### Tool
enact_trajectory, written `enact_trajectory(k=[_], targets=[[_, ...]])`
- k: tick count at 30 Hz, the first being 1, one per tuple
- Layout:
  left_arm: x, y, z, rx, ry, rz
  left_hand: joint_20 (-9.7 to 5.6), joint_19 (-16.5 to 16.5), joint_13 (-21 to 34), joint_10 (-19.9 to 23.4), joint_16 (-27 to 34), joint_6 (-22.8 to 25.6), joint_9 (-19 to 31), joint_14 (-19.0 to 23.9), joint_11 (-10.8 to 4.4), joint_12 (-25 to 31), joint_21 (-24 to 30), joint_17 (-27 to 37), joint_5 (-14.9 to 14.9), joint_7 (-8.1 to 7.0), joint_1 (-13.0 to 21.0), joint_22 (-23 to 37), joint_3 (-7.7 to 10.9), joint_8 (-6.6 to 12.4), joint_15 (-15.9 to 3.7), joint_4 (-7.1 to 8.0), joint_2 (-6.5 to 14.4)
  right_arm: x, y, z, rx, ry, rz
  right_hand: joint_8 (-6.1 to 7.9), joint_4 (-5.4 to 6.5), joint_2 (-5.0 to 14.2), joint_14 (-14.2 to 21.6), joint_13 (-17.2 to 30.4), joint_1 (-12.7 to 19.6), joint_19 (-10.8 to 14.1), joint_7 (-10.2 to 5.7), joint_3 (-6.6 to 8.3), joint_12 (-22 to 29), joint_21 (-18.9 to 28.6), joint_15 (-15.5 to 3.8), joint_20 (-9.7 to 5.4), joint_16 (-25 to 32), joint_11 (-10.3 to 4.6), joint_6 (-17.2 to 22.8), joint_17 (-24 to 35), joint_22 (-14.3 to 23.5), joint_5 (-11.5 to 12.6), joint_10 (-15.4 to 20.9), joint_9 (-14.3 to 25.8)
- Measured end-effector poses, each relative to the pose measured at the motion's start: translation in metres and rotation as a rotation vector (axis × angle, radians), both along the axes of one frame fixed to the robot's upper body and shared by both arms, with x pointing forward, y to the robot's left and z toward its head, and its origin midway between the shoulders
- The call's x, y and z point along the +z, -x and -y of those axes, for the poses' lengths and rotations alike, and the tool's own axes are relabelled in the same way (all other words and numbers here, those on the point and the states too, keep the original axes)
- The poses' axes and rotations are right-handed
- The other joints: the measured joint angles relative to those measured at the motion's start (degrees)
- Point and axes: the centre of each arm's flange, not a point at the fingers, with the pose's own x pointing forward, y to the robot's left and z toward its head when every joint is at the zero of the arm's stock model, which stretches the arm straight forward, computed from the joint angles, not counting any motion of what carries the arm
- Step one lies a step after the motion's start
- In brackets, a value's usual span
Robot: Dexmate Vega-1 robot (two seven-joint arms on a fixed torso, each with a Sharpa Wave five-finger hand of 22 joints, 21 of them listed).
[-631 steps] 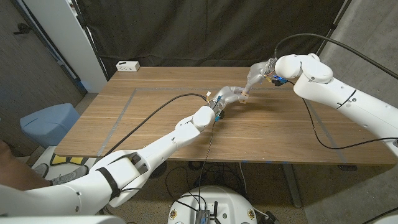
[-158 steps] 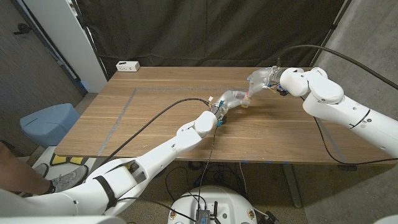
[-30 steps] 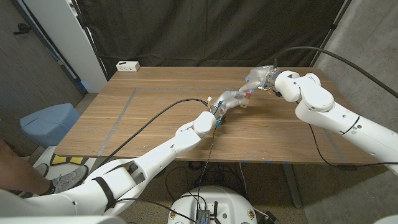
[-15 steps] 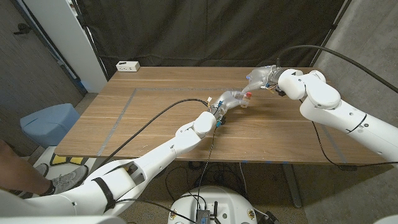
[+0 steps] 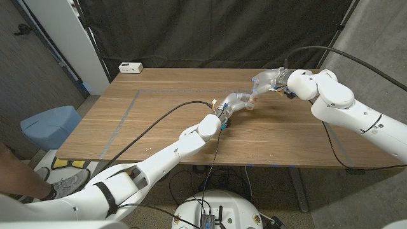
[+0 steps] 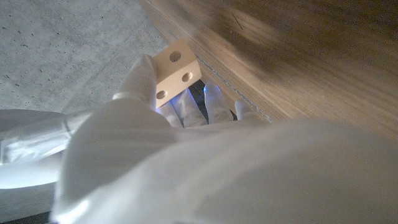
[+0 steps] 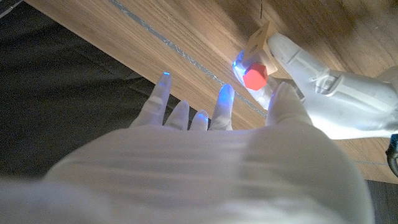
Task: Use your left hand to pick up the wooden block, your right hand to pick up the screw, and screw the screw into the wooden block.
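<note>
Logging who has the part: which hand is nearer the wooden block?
Left. The left hand holds the wooden block; the right hand is beside it at the red-headed screw.

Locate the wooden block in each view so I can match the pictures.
Head view: the wooden block sits mid-table, held at the left robot hand's fingertips.
Left wrist view: the pale cube with round holes is pinched at the fingertips, near the picture's top.
Right wrist view: its edge shows behind the red screw head.
Shared landmark: the wooden table.
</note>
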Motion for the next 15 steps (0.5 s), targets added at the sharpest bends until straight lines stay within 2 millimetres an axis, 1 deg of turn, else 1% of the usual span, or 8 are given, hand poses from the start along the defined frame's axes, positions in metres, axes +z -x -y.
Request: enact_trajectory(k=[3,8,9,10,12,15], targets=[[-0.0004,0.0004,0.0,0.0,0.0,0.0,0.0,0.0,0.0,-0.04,0.0,0.0,0.0,0.0,-0.04,0.0,0.0,0.0,0.13,0.0,0.0,0.0,0.0,0.0,0.0,0.0,0.0,0.0,0.0004,0.0011,-0.001,0.001,-0.004,0.0,-0.11,-0.22,0.0,0.0,0.67,0.0,-0.13,0.11,0.0,0.0,0.0,0.0,0.0,0.19,-0.47,0.0,0.0,0.0,-0.19,0.0],[-0.0007,0.0006,-0.0002,0.001,-0.001,-0.001,0.0,0.0,0.0,-0.04,0.0,0.0,-0.01,0.0,-0.04,0.0,0.0,0.0,0.13,0.0,-0.01,0.0,0.0,0.0,0.0,0.0,-0.01,-0.0011,0.0009,0.0031,-0.004,0.004,-0.011,0.0,-0.45,-0.22,0.0,0.0,1.44,0.0,-0.13,0.45,0.0,0.0,0.0,0.0,0.0,-0.13,-0.47,0.0,0.0,0.0,-0.5,0.0],[-0.0007,0.0007,-0.0002,0.001,-0.002,-0.001,0.0,0.0,0.0,-0.04,0.0,0.0,-0.01,0.0,-0.04,0.0,0.0,0.0,0.13,0.0,-0.01,0.0,0.0,0.0,0.0,0.0,-0.01,-0.0011,0.0009,0.0031,-0.004,0.003,-0.011,0.0,-0.58,-0.49,0.0,0.0,1.71,0.0,-0.13,0.58,0.0,0.0,0.0,0.0,0.0,-0.12,-0.47,0.0,0.0,0.0,-0.5,0.0],[-0.0009,0.0008,-0.0003,0.001,-0.002,-0.001,0.0,0.0,0.0,-0.04,0.0,0.0,-0.01,0.0,-0.04,0.0,0.0,0.0,0.13,0.0,-0.01,0.0,0.0,-0.01,0.0,0.0,-0.01,-0.0015,0.0008,0.0037,-0.006,0.003,-0.012,0.0,-0.58,-0.2,0.0,0.0,2.01,0.0,-0.11,0.58,0.0,0.0,0.0,0.0,0.0,-0.13,-0.45,0.0,0.0,0.0,-0.5,0.0],[-0.0009,0.0009,-0.0003,0.001,-0.002,-0.001,0.0,0.0,0.0,-0.04,0.0,0.0,-0.02,0.0,-0.04,0.0,0.0,-0.01,0.13,0.0,-0.01,0.0,0.0,-0.01,0.0,0.0,-0.01,-0.0018,0.0007,0.0042,-0.007,0.002,-0.013,0.08,-0.58,-0.58,0.0,-0.01,2.39,0.0,0.13,0.59,0.26,0.0,0.0,0.0,0.0,-0.13,-0.2,0.0,0.0,0.0,-0.5,0.0],[-0.0011,0.0012,-0.0003,0.0,-0.002,-0.001,0.0,0.0,0.0,-0.04,0.0,0.0,-0.02,0.0,-0.05,0.0,0.0,-0.01,0.13,0.0,-0.24,0.0,0.0,-0.01,0.0,0.0,-0.24,-0.0029,0.0004,0.0051,-0.01,0.001,-0.016,0.5,-0.69,-0.5,0.01,-0.01,3.06,0.0,0.54,0.7,0.48,0.0,0.0,0.0,0.0,-0.13,0.21,0.0,0.0,0.0,-0.5,0.2]])
